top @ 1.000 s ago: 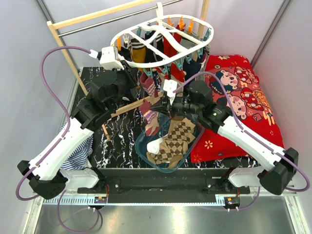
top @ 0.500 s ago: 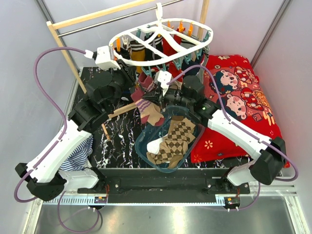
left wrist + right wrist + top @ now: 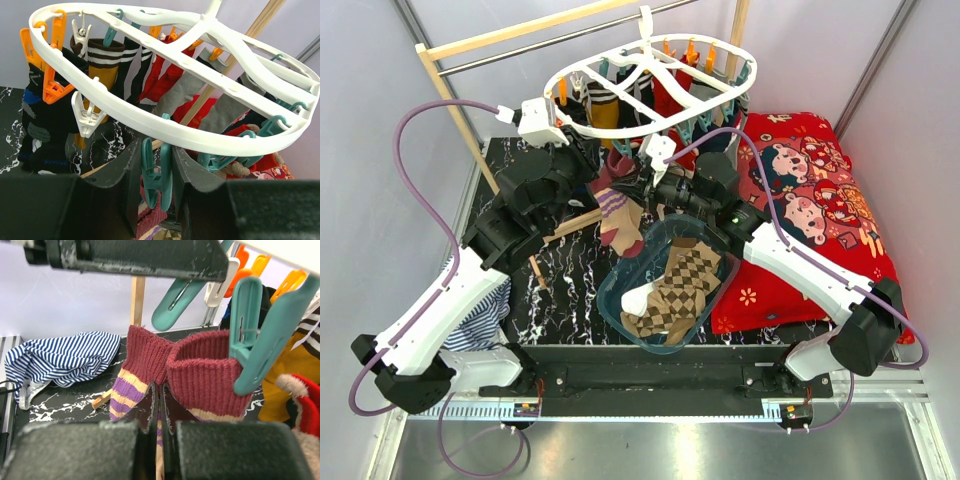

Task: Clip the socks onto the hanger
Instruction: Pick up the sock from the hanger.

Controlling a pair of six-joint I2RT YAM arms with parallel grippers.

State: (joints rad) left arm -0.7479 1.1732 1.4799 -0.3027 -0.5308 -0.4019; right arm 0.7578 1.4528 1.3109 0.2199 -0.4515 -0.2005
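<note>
The white oval hanger [image 3: 630, 130] hangs from the rod with several socks clipped on it: mustard [image 3: 102, 70], black, red and grey. Just under the hanger's near rim [image 3: 200, 131], my left gripper [image 3: 156, 165] is shut on a teal clip [image 3: 162, 175] and squeezes it. My right gripper [image 3: 160, 395] is shut on a maroon sock with purple and tan stripes [image 3: 210, 375]. It holds the open cuff right below that teal clip [image 3: 255, 340]. From above, the sock [image 3: 617, 215] dangles between both grippers.
A clear bluish tub [image 3: 610, 300] in front holds tan argyle socks [image 3: 680, 285]. A red cartoon cushion [image 3: 820, 200] lies to the right. A blue-white striped cloth [image 3: 485, 315] lies on the left. The wooden rack [image 3: 450, 95] stands behind, and a wooden stick [image 3: 570, 222] lies on the table.
My right gripper has lifted the maroon sock up and back from over the tub to the clip under the hanger. The left gripper stays at the clip.
</note>
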